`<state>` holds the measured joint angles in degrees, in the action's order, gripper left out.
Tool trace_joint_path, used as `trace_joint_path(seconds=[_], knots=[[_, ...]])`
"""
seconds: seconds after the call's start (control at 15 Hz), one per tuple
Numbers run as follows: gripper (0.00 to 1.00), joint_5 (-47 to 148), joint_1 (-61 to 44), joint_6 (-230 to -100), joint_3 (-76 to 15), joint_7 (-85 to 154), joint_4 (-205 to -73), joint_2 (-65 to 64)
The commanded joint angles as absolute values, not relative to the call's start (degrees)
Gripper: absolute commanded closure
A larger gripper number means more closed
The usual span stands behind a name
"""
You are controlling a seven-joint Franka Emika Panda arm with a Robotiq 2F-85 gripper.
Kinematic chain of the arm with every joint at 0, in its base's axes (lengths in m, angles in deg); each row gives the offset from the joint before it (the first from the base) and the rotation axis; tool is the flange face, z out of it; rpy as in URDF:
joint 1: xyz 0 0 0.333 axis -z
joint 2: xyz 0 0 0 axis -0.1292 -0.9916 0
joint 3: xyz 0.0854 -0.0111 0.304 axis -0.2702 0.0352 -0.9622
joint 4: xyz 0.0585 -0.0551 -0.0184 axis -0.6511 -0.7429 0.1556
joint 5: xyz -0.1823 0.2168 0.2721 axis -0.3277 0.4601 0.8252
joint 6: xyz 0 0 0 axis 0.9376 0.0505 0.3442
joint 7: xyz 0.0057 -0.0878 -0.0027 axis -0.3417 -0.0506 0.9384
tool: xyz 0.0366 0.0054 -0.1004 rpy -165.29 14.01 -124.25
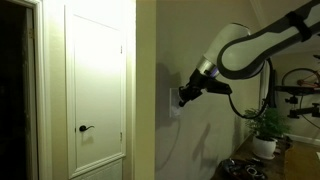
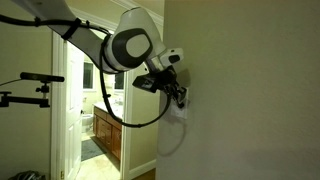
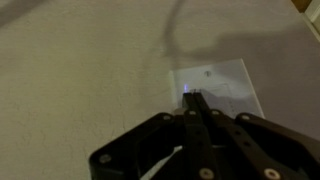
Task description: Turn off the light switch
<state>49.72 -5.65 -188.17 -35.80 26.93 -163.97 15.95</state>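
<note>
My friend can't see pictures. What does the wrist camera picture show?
The robot's black jaws, closed together, reach up from the bottom edge, with their tip at the left part of a white light switch plate. The plate sits on a pale, slightly bumpy wall that fills the rest of the picture.

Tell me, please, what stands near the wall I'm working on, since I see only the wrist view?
Observer: A white door, apparently shut, stands past the wall's corner, with a dark handle.
Operator: Is anything else close by?
Observer: A plant in a white pot sits low, below the arm.
Operator: Is any room lit?
Observer: Yes, an exterior view shows an open doorway into a lit room with a wooden cabinet.
</note>
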Motion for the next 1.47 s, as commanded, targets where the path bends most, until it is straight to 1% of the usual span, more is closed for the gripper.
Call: trace_joint_path(seconds=[0.0,0.33,0.87,1.4], knots=[[0.95,50.81,-6.25,-188.66,-35.36,26.43,-161.78,14.21],[0.95,50.22,-6.14,-188.94,-35.23,26.18,-162.71,14.69],[0.94,50.31,-6.16,-190.17,-35.20,25.05,-160.74,12.65],[0.94,46.83,-5.45,-186.54,-35.48,22.33,-165.09,16.94]])
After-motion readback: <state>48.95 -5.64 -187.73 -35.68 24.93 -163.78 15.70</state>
